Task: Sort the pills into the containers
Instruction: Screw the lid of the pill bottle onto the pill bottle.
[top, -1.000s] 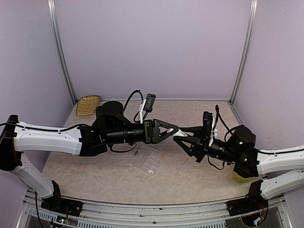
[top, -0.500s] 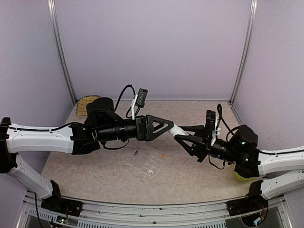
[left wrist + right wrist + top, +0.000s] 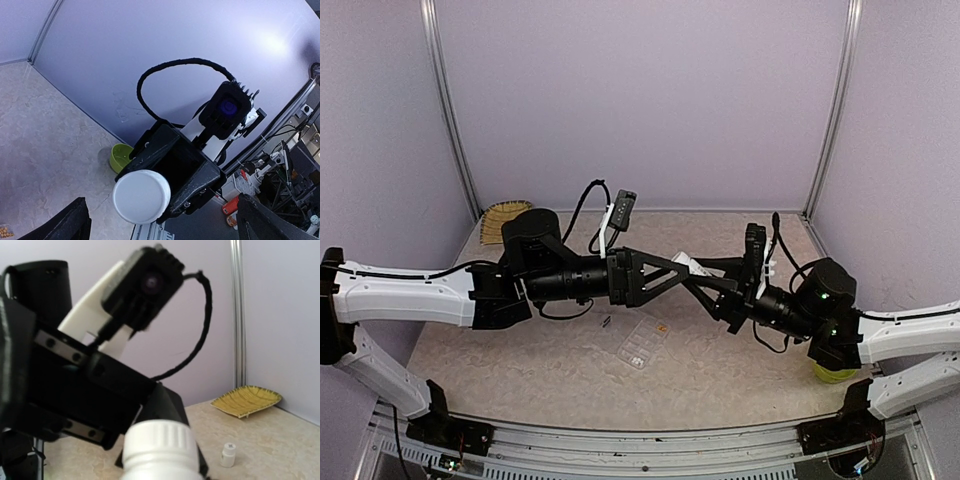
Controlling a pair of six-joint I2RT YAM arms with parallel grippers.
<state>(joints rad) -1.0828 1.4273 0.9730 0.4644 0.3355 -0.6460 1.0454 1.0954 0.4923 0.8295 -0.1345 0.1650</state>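
My right gripper (image 3: 712,288) is shut on a white round bottle (image 3: 685,264) and holds it in the air above the table's middle. The bottle's cap (image 3: 141,196) faces my left gripper (image 3: 678,272), which is open. Its two fingers stand wide apart at the bottom corners of the left wrist view, just short of the cap. In the right wrist view the ribbed cap (image 3: 160,445) fills the bottom edge. The clear organizer box (image 3: 642,343) lies flat below the grippers. A dark speck (image 3: 606,322) lies beside it. Orange pills (image 3: 4,231) show at one corner.
A yellow-green bowl (image 3: 830,372) stands at the right behind my right arm and also shows in the left wrist view (image 3: 121,156). A yellow woven dish (image 3: 505,220) sits at the back left corner. A second small white bottle (image 3: 228,455) stands on the table near that dish.
My left arm drew back to the left, then its open gripper came up to the bottle. My right gripper held the bottle nearly in place.
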